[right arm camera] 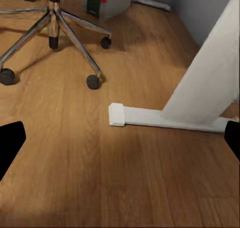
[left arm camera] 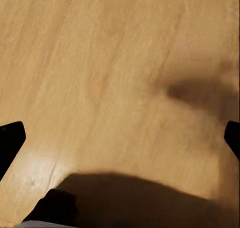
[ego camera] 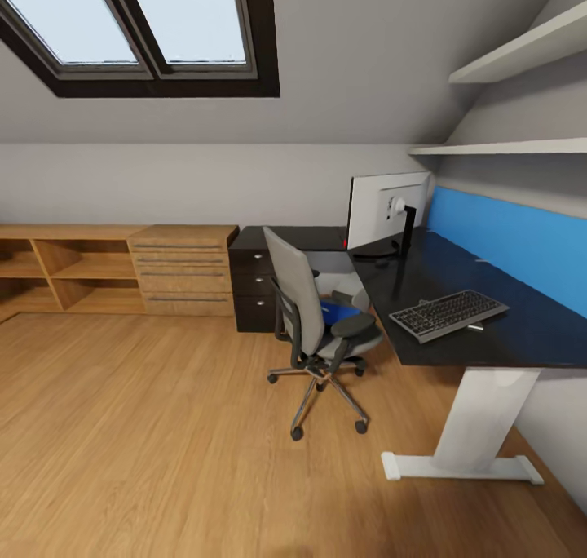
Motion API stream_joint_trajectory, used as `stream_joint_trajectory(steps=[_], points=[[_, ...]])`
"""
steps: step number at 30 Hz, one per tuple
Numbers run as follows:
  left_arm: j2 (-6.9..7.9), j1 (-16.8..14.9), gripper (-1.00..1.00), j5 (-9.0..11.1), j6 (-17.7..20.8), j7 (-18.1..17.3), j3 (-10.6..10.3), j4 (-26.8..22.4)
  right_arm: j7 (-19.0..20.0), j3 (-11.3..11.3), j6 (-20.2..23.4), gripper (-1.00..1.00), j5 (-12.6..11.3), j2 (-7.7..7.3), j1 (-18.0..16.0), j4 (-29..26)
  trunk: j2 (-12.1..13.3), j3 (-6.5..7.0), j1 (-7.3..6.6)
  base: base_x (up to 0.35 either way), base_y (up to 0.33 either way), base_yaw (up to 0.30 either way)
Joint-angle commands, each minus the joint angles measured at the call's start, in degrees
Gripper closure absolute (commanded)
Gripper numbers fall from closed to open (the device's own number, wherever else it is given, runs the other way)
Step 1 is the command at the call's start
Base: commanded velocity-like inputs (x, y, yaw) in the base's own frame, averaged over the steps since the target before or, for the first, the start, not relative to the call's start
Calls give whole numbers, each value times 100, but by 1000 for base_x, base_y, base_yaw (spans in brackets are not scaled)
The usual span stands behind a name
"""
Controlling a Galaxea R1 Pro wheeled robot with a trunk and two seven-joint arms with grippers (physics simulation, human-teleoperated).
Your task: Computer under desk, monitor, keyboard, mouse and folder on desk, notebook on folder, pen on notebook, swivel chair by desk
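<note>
One desk carries one monitor at its far corner and one keyboard nearer the front edge, with a thin white pen touching the keyboard's near side. One swivel chair stands just beside the desk, a blue folder on its seat. The right gripper, fingers wide apart, hangs over bare floor; ahead of it lie the desk's white leg, the chair's base and the computer. The left gripper, also spread, faces floor.
</note>
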Motion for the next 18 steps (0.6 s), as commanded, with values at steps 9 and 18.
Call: stream_joint_trajectory(steps=[9, 18], points=[[-328, -2441, -100, -1002, 1607, 247, -282, -1051, 881, -6, 3863, -100, -386, 750, -3069, 44, -365, -168, 198, 0, 0, 0], [-328, -3958, -100, -738, 2757, 554, -277, -131, 916, -28, 4107, -100, -652, 784, -4511, 909, -726, -330, 395, 0, 0, 0]])
